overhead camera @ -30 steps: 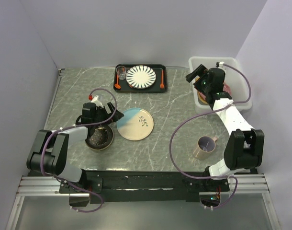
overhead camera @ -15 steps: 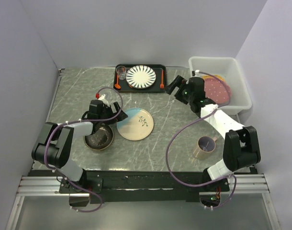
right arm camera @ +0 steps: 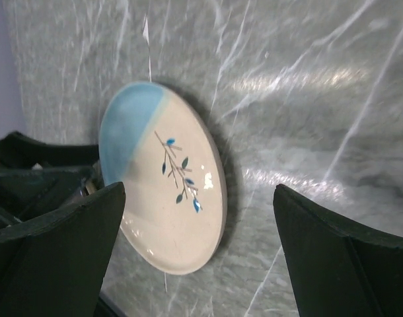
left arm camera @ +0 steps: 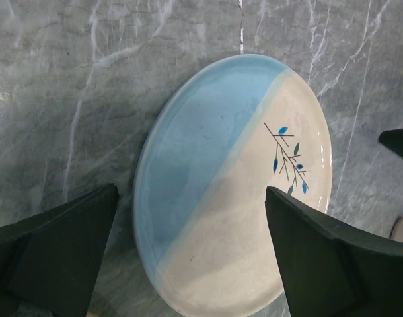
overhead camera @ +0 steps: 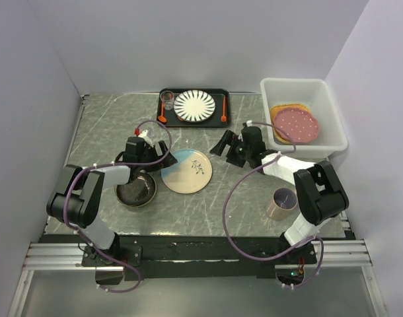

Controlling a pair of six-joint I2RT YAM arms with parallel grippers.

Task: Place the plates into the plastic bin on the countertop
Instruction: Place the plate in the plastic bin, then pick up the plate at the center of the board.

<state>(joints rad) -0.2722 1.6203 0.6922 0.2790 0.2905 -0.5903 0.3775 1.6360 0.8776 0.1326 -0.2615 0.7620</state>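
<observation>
A pale blue-and-cream plate [overhead camera: 186, 170] [left arm camera: 234, 178] [right arm camera: 165, 178] with a leaf sprig lies flat on the grey-green countertop [overhead camera: 102, 125]. My left gripper [overhead camera: 163, 156] [left arm camera: 190, 191] hovers open over its left edge and holds nothing. To the plate's right my right gripper [overhead camera: 222, 149] [right arm camera: 199, 189] points at it, open and empty. A dark brown patterned dish [overhead camera: 137, 188] sits under my left arm. The white plastic bin [overhead camera: 297, 82] at the back right holds a pink dotted plate [overhead camera: 295, 123] on top of a tan plate [overhead camera: 279, 109].
A black tray [overhead camera: 215, 121] at the back carries a striped white plate [overhead camera: 194, 105], a small glass [overhead camera: 167, 100] and orange utensils. A tan cup [overhead camera: 282, 203] stands at the front right beside my right arm. Walls close in the left, back and right sides.
My right arm swung out of the bin and leftward to the blue-and-cream plate, uncovering the pink plate in the bin. My left gripper edged right, up to that plate's rim.
</observation>
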